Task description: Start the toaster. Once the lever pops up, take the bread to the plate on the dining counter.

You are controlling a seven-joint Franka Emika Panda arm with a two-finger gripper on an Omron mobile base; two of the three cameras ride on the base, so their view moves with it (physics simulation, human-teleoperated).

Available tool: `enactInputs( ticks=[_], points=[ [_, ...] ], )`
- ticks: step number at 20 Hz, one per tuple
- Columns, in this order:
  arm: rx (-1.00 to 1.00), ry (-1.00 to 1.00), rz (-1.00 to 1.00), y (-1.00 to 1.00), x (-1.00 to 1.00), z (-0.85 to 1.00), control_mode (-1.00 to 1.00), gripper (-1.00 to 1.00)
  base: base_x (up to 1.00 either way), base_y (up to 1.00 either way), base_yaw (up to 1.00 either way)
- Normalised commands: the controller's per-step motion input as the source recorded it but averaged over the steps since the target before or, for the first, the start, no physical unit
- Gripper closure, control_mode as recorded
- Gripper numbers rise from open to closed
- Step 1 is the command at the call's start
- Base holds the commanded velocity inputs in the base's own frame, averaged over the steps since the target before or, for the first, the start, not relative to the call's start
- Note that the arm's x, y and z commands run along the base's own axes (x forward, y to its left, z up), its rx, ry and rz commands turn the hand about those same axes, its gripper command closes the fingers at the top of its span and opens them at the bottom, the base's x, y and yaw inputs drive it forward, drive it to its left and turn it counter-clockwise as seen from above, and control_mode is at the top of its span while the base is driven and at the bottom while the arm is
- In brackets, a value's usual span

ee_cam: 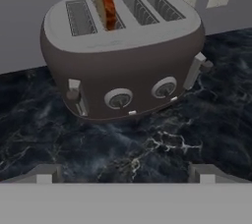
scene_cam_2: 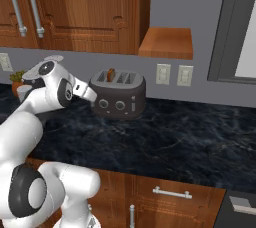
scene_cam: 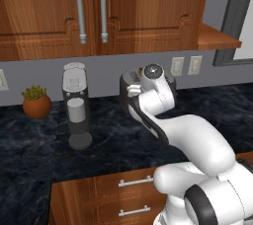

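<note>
Claw (ee_cam: 125, 171) gapes wide, empty, above the black marbled counter (ee_cam: 147, 149), short of the toaster (ee_cam: 123, 51). Squat and rounded, the toaster has a dark grey body, a matte silver slotted top and two round knobs. Bread (ee_cam: 105, 6), brown-crusted, stands upright in a slot. Left lever (ee_cam: 74, 90) sits high.

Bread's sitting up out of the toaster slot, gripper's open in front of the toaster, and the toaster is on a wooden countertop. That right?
Not quite: the toaster stands on a black marbled stone countertop, not a wooden one, as the hand view shows. The rest holds: the bread sticks up from a slot, and the gripper is open in front of the toaster.
</note>
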Motion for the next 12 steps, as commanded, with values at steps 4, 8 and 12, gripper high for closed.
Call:
enactInputs(
  ticks=[4,8,12],
  points=[
    [0.00,0.00,-0.01,0.00,0.24,-0.12,-1.00,-1.00,0.00,0.00,0.00],
    [0.00,0.00,0.00,0.01,0.23,-0.15,-1.00,-1.00,0.00,0.00,0.00],
    [0.00,0.00,0.00,0.00,0.25,-0.17,-1.00,-1.00,0.00,0.00,0.00]
  ],
)
